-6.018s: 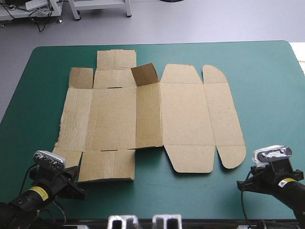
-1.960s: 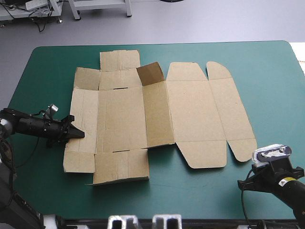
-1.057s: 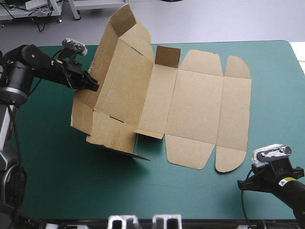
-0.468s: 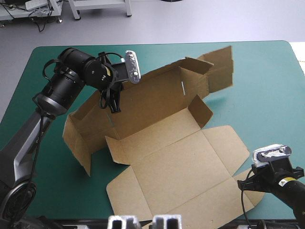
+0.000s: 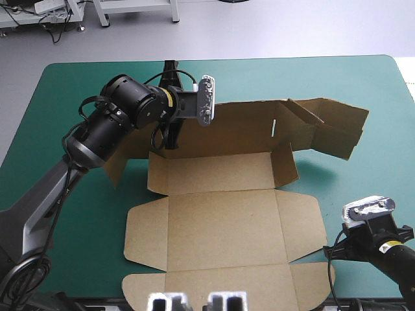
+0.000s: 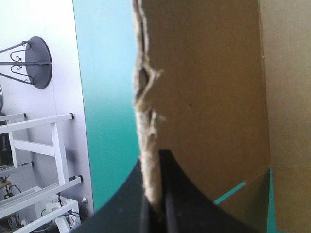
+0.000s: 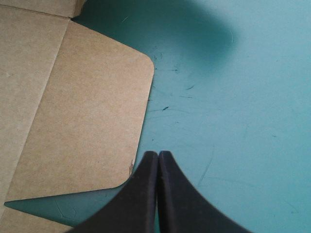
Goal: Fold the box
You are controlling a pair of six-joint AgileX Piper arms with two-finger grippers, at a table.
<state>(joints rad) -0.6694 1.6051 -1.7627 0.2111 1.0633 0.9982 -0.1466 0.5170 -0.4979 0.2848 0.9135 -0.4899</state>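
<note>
Long axis of the box (image 5: 227, 220) runs across the counter (image 5: 78, 214), far wall upright; left hand (image 6: 155, 162) pinches that wall's ragged edge. Nearer the box's flat flap: right hand (image 7: 158, 154), closed, empty.

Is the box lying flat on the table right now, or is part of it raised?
Partly raised: the box has its far panels upright, their edge pinched in the left gripper; its near panels lie flat.
</note>
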